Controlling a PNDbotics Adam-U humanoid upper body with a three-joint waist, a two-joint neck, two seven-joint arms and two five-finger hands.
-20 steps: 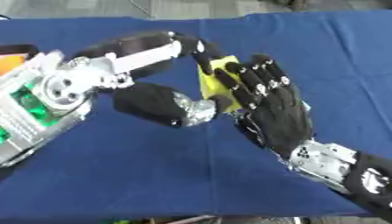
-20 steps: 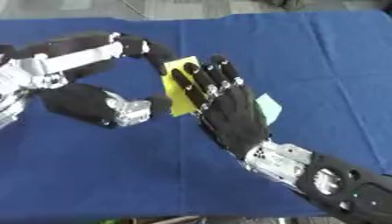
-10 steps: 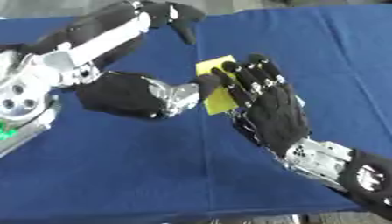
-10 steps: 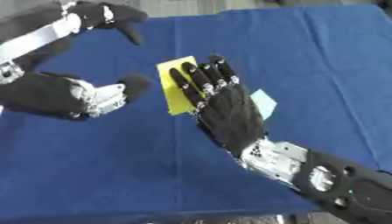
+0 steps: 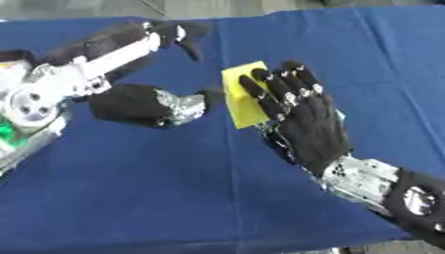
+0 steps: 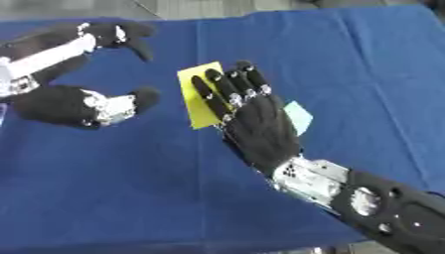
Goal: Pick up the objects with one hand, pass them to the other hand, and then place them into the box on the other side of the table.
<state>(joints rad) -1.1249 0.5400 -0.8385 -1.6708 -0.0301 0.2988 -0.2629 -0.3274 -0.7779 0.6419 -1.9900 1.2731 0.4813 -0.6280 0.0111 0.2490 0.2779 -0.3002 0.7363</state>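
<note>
Looking down at the blue tablecloth [image 5: 174,198] from the head cam, and honestly not much else is on it. There's a small pale green flat piece [image 6: 300,116] lying on the cloth just beside my right hand, partly tucked behind it. At the far left edge of the left eye view I can see a bit of something green and white [image 5: 7,134], cut off by the frame; it's part of my left forearm.

What's in the way is mostly my own arms. The left arm fills the upper left of both views, and the right forearm takes up the whole lower right corner.

The thing I'm working with is the yellow block [image 5: 245,96]: plain bright yellow, flat faces, squarish, tilted a little. It sits against the finger side of my right hand [image 5: 306,124], up off the cloth. The fingers [image 5: 276,89] run straight up across its face rather than wrapping around it, and I'm seeing the back of the hand, so I can't tell what the thumb is doing behind.

My left hand [image 5: 143,101] is spread wide, thumb sticking out toward the block and the fingers raised well above it near the table's far edge. It's near the block, not touching it.

View differences: the pale green piece shows clearly in the right eye view and is nearly hidden behind the hand in the left eye. The left eye shows much more of my left forearm and its silver joint.
</note>
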